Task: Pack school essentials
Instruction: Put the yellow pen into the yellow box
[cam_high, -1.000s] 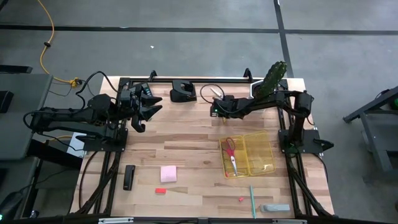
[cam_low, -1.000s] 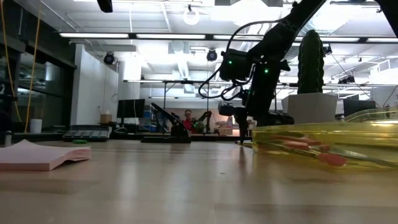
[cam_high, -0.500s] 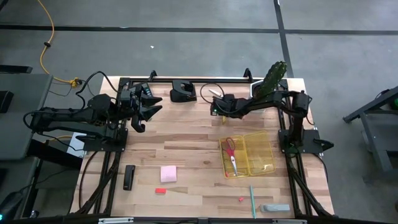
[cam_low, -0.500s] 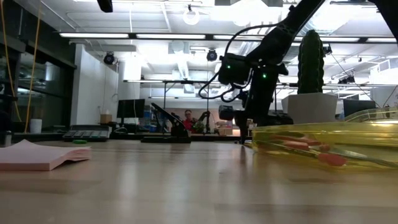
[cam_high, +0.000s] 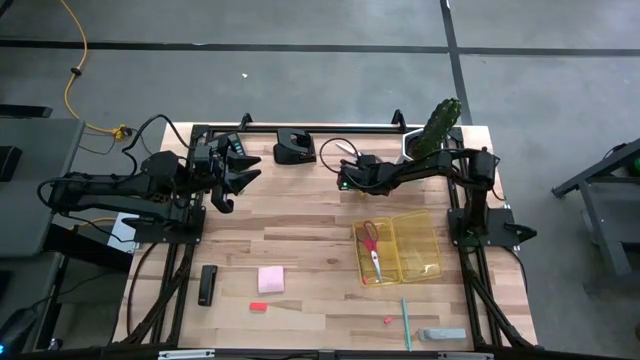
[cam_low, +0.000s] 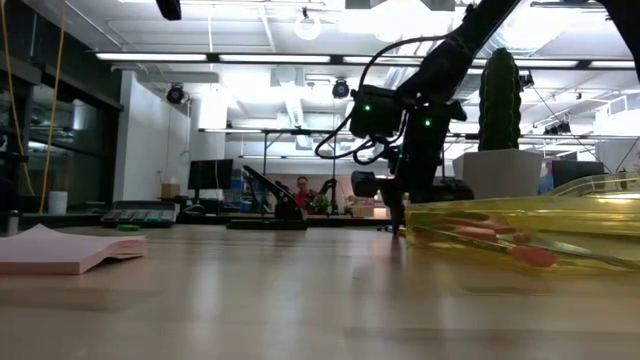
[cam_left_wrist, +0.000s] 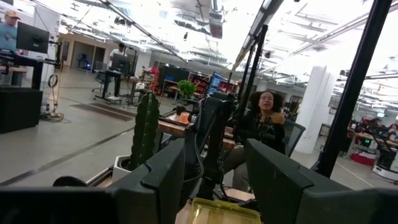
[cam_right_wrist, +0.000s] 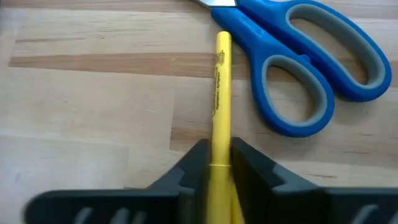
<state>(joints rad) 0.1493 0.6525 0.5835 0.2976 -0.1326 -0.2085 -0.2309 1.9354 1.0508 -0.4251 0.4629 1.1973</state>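
In the right wrist view a yellow pen (cam_right_wrist: 219, 93) lies on the wood next to blue-handled scissors (cam_right_wrist: 311, 68). My right gripper (cam_right_wrist: 219, 171) is down at the table's far middle (cam_high: 346, 181), shut on the pen. My left gripper (cam_high: 234, 176) hangs open in the air at the far left, holding nothing (cam_left_wrist: 214, 186). Red-handled scissors (cam_high: 371, 245) lie in the clear yellow tray (cam_high: 425, 262). A pink sticky pad (cam_high: 270, 279), a teal pen (cam_high: 406, 322) and two red bits (cam_high: 258, 307) (cam_high: 387, 321) lie on the near half of the table. My right gripper pinches the yellow pen's barrel (cam_right_wrist: 221, 152) between its two fingers (cam_right_wrist: 193, 168), which lie across it. The fingers slant down from above. The pen's far end (cam_right_wrist: 223, 40) lies on the wood by the blue scissors; its near end is hidden by the gripper.
A green cactus (cam_high: 438, 125) in a white pot stands at the far right, close behind my right arm. A black dock (cam_high: 294, 150) sits at the far edge. A black bar (cam_high: 207, 284) lies near left, and a grey piece (cam_high: 443, 334) lies near right.
My right gripper has shifted a little toward the table's left edge and sunk toward the table top.
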